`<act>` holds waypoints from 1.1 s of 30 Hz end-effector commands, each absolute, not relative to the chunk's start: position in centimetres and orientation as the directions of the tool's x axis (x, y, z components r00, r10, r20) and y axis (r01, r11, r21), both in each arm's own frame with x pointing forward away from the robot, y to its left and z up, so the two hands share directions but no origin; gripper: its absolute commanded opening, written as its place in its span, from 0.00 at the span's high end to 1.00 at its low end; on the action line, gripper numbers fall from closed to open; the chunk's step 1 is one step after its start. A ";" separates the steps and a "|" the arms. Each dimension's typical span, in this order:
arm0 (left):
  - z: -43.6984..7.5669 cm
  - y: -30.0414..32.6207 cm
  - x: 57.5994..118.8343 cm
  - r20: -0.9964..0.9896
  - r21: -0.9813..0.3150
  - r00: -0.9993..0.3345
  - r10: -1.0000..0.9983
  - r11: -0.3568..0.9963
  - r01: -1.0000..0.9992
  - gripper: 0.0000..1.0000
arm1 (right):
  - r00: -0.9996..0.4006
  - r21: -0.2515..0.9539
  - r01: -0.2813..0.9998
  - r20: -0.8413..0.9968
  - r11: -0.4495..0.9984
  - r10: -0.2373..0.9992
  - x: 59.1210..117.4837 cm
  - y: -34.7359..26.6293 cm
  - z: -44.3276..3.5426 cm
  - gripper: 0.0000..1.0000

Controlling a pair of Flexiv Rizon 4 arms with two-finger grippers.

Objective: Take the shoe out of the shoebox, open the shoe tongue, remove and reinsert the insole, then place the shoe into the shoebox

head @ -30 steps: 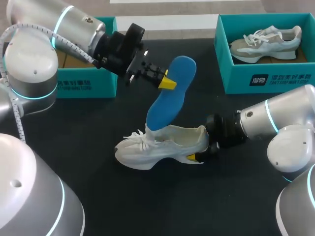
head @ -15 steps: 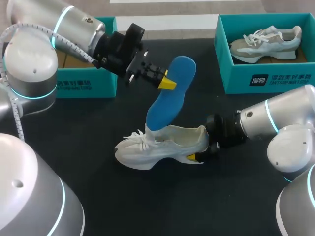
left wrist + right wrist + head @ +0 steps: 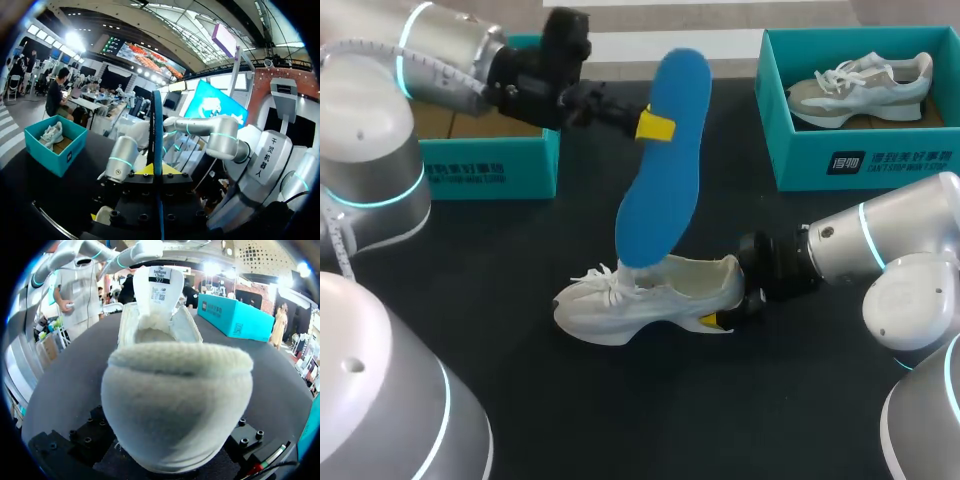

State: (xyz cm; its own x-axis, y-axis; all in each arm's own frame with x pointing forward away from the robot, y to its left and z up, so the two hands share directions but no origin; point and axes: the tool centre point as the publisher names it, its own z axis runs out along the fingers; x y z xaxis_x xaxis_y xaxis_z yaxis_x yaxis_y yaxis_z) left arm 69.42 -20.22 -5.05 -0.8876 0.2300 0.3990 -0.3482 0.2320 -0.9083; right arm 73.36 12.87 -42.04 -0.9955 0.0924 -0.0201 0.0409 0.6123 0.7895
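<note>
Holding blue insole [image 3: 665, 170] over white shoe [image 3: 650, 295]

Left fingers [image 3: 655, 126] grip blue insole [image 3: 665, 185], upright over shoe [image 3: 655, 295].

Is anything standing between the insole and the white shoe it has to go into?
Nothing visible does. The left claw holds the blue insole up, with its lower end still well above the opening of the white shoe. The right claw grips the heel, away from that opening.

Blue insole [image 3: 665, 170] upright over white shoe [image 3: 650, 295].
</note>
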 end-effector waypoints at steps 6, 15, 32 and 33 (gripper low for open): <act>-6.3 -20.9 69.7 0.253 -0.929 -0.926 0.281 0.339 -0.151 1.00 | -0.995 0.787 0.042 -0.022 0.615 0.095 73.3 13.0 -42.3 1.00; -7.2 -21.3 70.4 0.256 -0.914 -0.934 0.251 0.378 -0.149 1.00 | -0.995 0.787 0.042 -0.022 0.615 0.095 73.3 13.0 -42.3 1.00; -7.7 -21.1 70.7 0.301 -0.911 -0.928 0.222 0.356 -0.210 1.00 | -0.995 0.787 0.042 -0.022 0.615 0.095 73.3 13.0 -42.3 1.00; -7.7 -21.1 70.7 0.301 -0.911 -0.928 0.222 0.356 -0.210 1.00 | -0.995 0.787 0.042 -0.022 0.615 0.095 73.3 13.0 -42.3 1.00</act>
State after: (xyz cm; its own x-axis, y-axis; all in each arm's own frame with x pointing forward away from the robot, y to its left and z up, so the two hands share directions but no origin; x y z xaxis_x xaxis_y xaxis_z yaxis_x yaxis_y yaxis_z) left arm 70.81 -21.18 -7.57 -0.9266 0.2241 0.3020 -0.2102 0.3572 -0.9100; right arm 73.35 12.87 -42.04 -0.9955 0.0924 -0.0201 0.0409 0.6123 0.7896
